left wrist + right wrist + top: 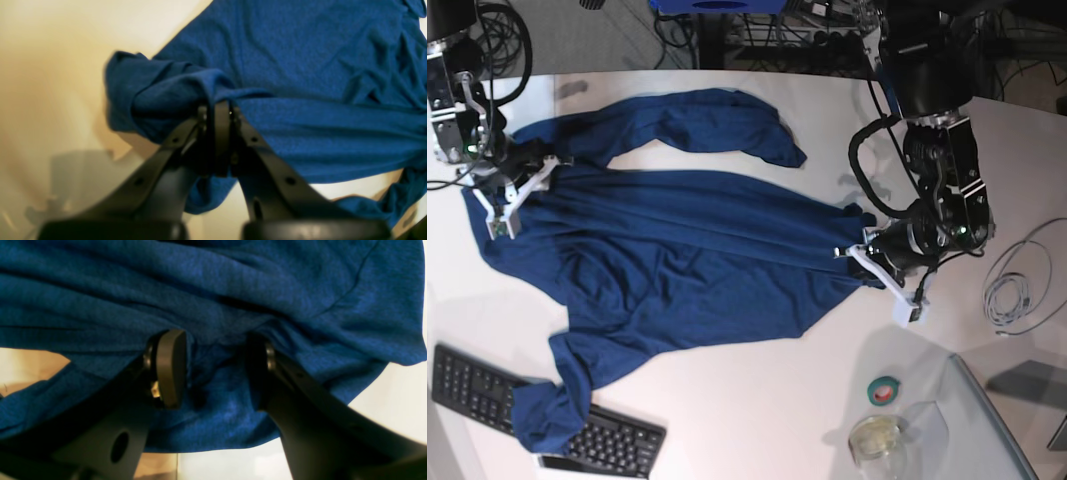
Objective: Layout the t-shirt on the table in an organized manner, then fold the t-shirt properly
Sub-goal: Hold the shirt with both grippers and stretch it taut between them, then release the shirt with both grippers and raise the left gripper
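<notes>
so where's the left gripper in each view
left wrist: left gripper at bottom centre, shut on a bunched edge of the t-shirt.
right wrist: not in it.
base: right of centre, at the t-shirt's right edge.
shared landmark: the blue t-shirt on the white table.

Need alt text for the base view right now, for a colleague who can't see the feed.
A dark blue t-shirt lies spread and wrinkled across the white table, with the left gripper shut on its edge and the right gripper open at the opposite side. One corner drapes over a black keyboard.
</notes>
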{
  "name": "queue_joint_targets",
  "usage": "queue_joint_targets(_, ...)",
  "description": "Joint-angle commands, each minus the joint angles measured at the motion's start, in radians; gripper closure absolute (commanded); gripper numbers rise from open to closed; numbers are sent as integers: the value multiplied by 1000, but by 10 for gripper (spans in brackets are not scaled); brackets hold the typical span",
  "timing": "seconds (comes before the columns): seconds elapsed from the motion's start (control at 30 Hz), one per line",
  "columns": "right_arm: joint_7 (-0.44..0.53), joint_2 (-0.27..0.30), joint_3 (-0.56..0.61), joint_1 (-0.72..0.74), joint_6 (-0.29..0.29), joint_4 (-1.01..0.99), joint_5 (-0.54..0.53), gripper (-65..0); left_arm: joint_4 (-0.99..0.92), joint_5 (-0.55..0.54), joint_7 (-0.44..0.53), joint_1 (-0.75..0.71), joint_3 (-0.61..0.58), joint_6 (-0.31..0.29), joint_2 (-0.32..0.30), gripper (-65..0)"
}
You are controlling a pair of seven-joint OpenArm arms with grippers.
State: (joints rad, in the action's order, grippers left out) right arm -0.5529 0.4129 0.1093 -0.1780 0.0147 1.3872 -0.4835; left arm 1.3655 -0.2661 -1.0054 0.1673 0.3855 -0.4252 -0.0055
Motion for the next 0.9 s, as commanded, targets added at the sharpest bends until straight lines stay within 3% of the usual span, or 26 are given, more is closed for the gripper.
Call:
queue_joint_targets(0.0,14,16,-7,10,-6,16,1,-279,-8,-14,18,36,0,-2,-4,0)
queue_joint_targets(0.3,14,16,-7,15,9,40,1,-279,-96,-25,6,116,7,-2,-3,0)
queue_joint_targets(0.5,14,14,-7,16,38,63,1,-279,62,-19,-200,47,14,-2,-3,0)
queue_joint_targets(0.67,14,14,-7,19,41,62,1,-279,223,-17,-281,-30,11,-2,-3,0)
queue_joint_targets(0.73,14,14,-7,34,41,62,1,-279,165,-15,-281,-24,8,1,-4,0)
queue_joint_targets(0.87,14,14,-7,39,41,60,1,-279,-62,-26,-277,56,14,70,-9,0)
